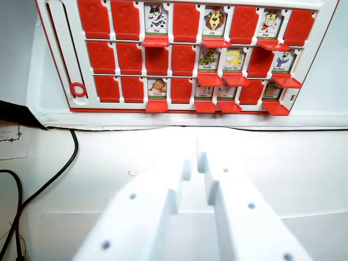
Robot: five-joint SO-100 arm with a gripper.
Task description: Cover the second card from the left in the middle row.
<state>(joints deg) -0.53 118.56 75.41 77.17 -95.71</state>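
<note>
Fingers (194, 163) of the white gripper fill the lower part of the wrist view, tips close together with only a narrow slit between them, holding nothing. They hang over the bare white bench (283, 157), well short of the game board (60, 54) that stands along the bench's far edge.

The board carries three rows of red flaps. Some are folded down, showing character cards: a cat (156, 19), a lion (214, 22) and another figure in the top row; a few in the middle and bottom rows towards the wrist view's right.

Counting from the wrist view's left, the second slot in the middle row (129, 57) already shows a plain red face, as does its neighbour. Whether that is the card the task means, I cannot tell; the count may be meant among open cards only, in which case the yellow-headed card (234, 58) would be the candidate.

Either way the target lies ahead of and above the tips. The red slot sits to the left of the fingers' line, the yellow card slightly to the right. Each flap's long axis runs up the board, with the hinge along its lower edge.
</note>
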